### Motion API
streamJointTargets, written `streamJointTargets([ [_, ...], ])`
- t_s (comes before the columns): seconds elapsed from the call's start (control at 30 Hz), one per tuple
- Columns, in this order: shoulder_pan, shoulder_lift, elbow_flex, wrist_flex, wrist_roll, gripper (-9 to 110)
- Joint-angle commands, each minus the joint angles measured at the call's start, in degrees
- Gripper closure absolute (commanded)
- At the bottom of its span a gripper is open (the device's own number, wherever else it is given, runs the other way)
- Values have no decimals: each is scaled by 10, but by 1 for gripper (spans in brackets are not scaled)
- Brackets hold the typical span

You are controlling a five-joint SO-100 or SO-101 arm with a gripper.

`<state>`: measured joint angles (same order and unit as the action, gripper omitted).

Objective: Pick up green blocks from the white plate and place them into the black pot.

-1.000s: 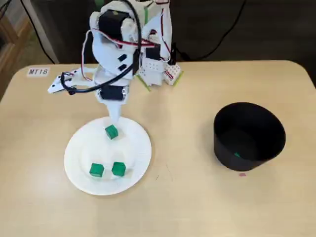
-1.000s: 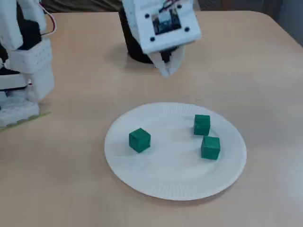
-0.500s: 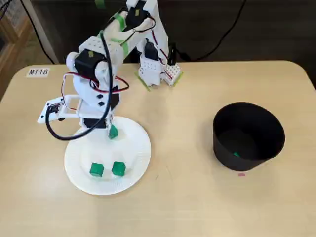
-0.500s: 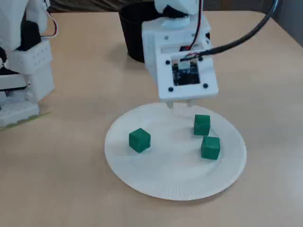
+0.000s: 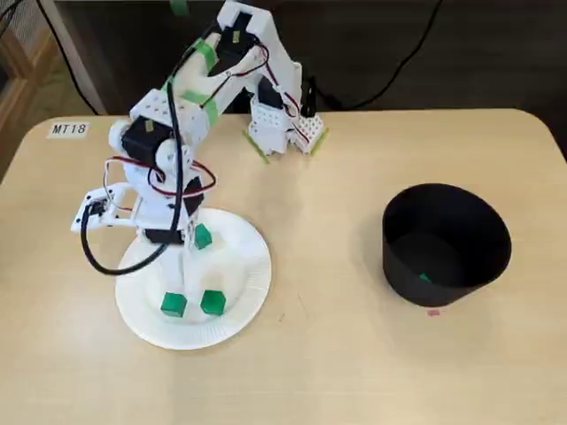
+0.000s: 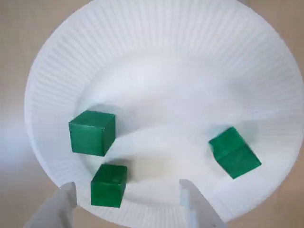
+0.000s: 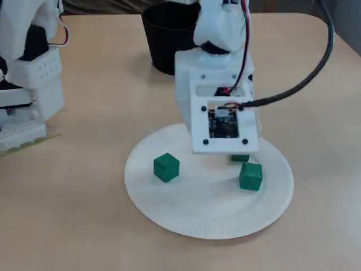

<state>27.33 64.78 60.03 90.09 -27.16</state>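
Hand (image 6: 127, 191) lowered over plate (image 7: 169, 209), half-hiding one block (image 7: 240, 158).

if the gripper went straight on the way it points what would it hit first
Probably the nearest green block, lying between the fingers of the open gripper in the wrist view; otherwise the bare white plate beside it. Depth is unclear.

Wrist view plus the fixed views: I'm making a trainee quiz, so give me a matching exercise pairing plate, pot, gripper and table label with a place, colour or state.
1 plate
2 pot
3 gripper
4 label

A open, over the plate
B black
C near a table corner
D holds three green blocks

Pairs: 1-D, 2-B, 3-A, 4-C
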Motion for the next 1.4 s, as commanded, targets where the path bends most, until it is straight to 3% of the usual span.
streamJointTargets([
  [0.0,0,-10,-42,-2,-2,69],
  [1.1,8,-215,-255,47,33,72],
  [1.23,9,-233,-286,47,38,80],
  [1.37,9,-250,-329,47,57,103],
])
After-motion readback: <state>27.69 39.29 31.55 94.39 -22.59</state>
